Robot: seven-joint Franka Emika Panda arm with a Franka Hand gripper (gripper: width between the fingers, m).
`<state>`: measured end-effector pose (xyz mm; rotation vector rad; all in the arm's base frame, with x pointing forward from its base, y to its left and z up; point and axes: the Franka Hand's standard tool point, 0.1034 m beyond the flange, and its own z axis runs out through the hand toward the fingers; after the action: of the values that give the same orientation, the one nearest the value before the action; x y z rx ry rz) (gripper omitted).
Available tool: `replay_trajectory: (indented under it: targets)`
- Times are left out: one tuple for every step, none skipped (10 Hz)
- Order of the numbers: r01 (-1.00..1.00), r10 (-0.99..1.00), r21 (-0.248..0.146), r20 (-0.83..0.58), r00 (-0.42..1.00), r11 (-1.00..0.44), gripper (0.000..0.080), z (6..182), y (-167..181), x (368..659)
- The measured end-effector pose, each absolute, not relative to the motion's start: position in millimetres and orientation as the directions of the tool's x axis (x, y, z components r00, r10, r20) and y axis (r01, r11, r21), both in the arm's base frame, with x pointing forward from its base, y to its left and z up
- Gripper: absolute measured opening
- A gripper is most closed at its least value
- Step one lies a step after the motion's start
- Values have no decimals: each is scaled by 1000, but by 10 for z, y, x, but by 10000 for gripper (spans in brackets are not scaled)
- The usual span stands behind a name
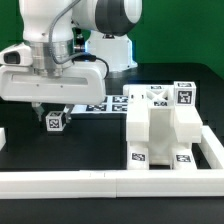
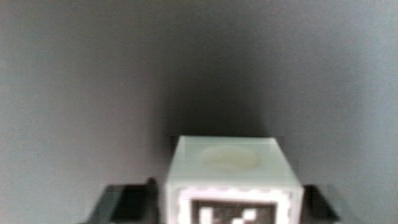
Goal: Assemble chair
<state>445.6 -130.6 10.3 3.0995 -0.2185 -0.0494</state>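
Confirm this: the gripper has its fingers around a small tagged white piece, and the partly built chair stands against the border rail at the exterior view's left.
One detail is wrong. The partly built chair stands at the exterior view's right, not its left, against the border rail. The rest holds: the gripper has its fingers around a small tagged white piece, as both views show.

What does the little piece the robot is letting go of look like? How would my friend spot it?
Find the big white robot arm on the exterior view's left. Under it the gripper's opening fingers stand around a small white block with black-and-white tags. It sits on the table apart from the chair parts grouped at the right.
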Motion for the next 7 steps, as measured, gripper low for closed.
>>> replay_trajectory:
  targets:
    - [-140,-141,36,-29,990,-990,471,102,-1307,4455]
    - [-133,-134,21,-61,989,-991,588,99,-1286,4440]
    - [-118,-118,1,-104,988,-993,588,138,-1299,4492]
    - [-112,-112,1,-108,988,-994,637,197,-1367,4579]
    - [-118,-109,-31,-213,971,-993,646,264,-1369,4598]
    - [-118,-100,-45,-297,950,-992,646,342,-1398,4687]
    - [-143,-109,-50,-417,902,-989,646,406,-1392,4758]
